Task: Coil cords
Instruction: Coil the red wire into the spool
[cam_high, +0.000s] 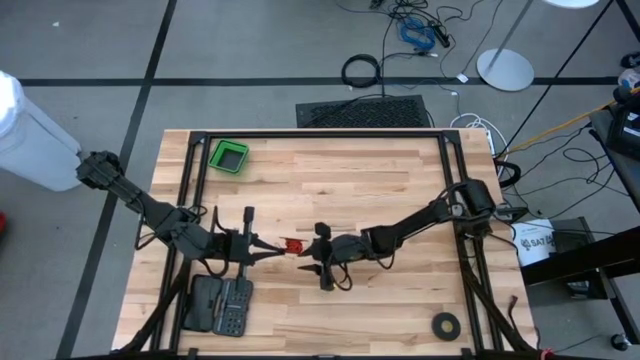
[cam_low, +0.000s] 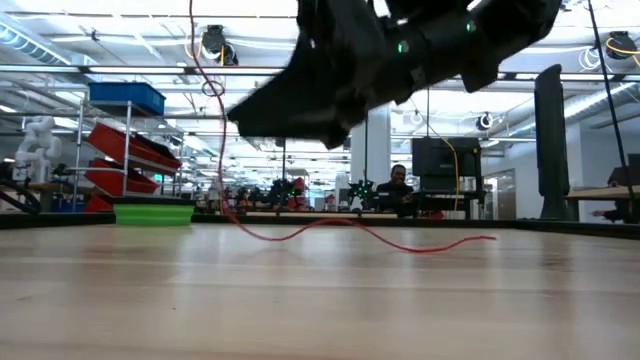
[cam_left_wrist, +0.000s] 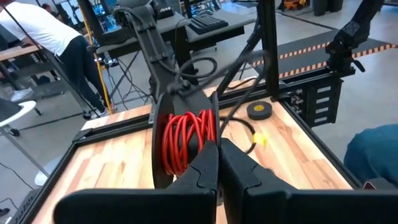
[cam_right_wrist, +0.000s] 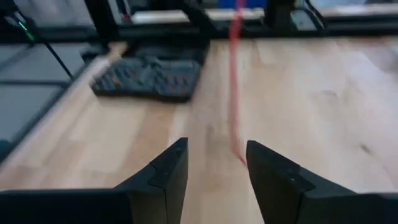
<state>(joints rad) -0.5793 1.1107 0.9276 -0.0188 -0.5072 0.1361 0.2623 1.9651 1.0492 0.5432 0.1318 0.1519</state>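
Note:
The cord is red. Its wound coil (cam_left_wrist: 186, 140) (cam_high: 291, 245) stands up off the table at the tips of my left gripper (cam_left_wrist: 217, 163) (cam_high: 272, 252), which is shut on it. One strand (cam_low: 215, 150) hangs from the coil down to the table. The tail (cam_low: 400, 240) lies on the wood. My right gripper (cam_right_wrist: 217, 149) (cam_high: 308, 252) is lower, just right of the coil, and open. The hanging strand (cam_right_wrist: 235, 93) passes just beyond its fingertips without touching them. My left gripper holds the coil by its near lower side (cam_left_wrist: 198, 163), pinched between the shut fingertips. The fingers themselves cover the exact spot. They come nearly level from the table's left. The coil stands upright, lifted clear, with one slack strand hanging to the table.
A green bin (cam_high: 229, 156) sits at the far left. A dark keypad-like case (cam_high: 220, 305) lies near the front left. A black tape ring (cam_high: 446, 324) lies at the front right. A person (cam_left_wrist: 43, 31) stands beyond the table.

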